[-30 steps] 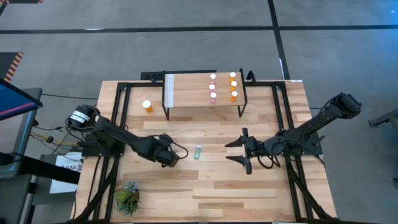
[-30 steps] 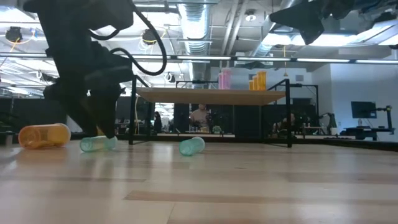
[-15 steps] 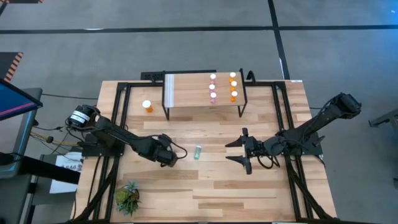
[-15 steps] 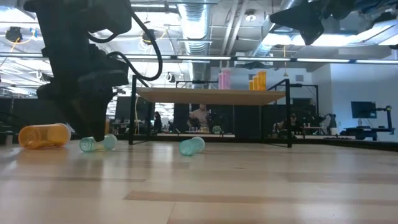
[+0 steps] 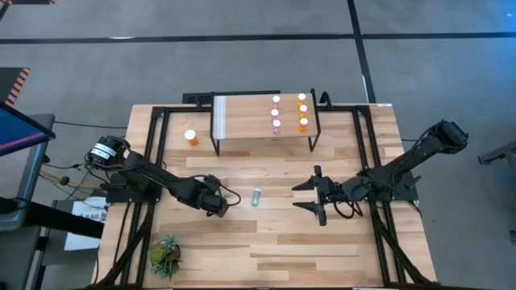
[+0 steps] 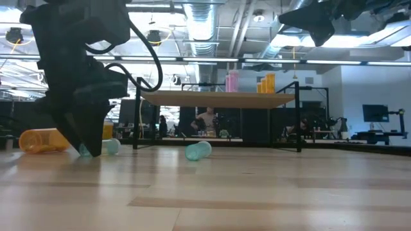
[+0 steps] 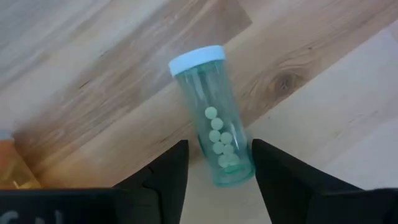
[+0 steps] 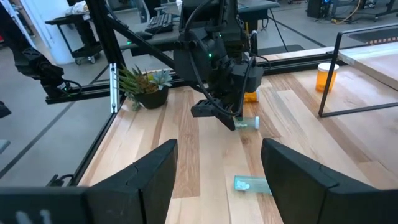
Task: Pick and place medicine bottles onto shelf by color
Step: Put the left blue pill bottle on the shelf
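A teal bottle point(image 7: 214, 118) with a white cap lies on its side on the table. My left gripper point(image 7: 219, 158) is open, low over the table, with one finger on each side of the bottle's base end; I see no touch. It also shows in the low view. A second teal bottle point(image 5: 255, 196) lies between the two grippers. My right gripper point(image 5: 310, 198) is open and empty to its right. The shelf point(image 5: 242, 117) holds three pink bottles point(image 5: 276, 113) and three orange bottles point(image 5: 302, 110), all standing on their bases.
An orange bottle point(image 5: 191, 138) stands on the table left of the shelf. Another orange bottle point(image 6: 45, 140) lies on its side close beside my left gripper. A spiky plant point(image 5: 165, 256) sits at the near left. Black frame rails point(image 5: 157, 153) run along the table's sides.
My left gripper has gone down and a little toward the table's left edge, so that its fingers now stand lower around the teal bottle.
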Motion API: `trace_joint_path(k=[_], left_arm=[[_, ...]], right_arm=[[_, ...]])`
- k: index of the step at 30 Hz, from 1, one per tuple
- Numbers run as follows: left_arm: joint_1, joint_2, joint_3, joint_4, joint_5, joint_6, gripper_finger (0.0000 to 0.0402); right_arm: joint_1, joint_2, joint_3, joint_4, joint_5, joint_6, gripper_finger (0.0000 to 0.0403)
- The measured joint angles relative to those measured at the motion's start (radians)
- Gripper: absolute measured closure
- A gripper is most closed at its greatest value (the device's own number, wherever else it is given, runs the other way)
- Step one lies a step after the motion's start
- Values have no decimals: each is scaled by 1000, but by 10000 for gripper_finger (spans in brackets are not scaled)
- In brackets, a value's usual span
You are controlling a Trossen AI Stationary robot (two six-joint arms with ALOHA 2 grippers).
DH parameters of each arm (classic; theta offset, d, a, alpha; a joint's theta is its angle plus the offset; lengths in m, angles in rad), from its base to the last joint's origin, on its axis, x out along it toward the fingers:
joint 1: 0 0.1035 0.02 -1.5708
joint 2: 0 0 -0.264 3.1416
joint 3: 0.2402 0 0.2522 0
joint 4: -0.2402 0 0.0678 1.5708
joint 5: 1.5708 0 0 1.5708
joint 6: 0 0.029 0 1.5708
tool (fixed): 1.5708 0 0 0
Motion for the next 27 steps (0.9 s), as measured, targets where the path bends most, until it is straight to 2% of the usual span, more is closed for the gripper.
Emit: trace_joint_path(k=[13,22,27], left_arm=[[0,0,-2,3,-1,28,238],[0,-1,-2,5,1,50,311],[0,-1,10,0,9,116,326]], right_arm=[[0,0,0,0,0,3,148],[0,0,0,0,0,1,148],[0,0,0,3,0,0,148]])
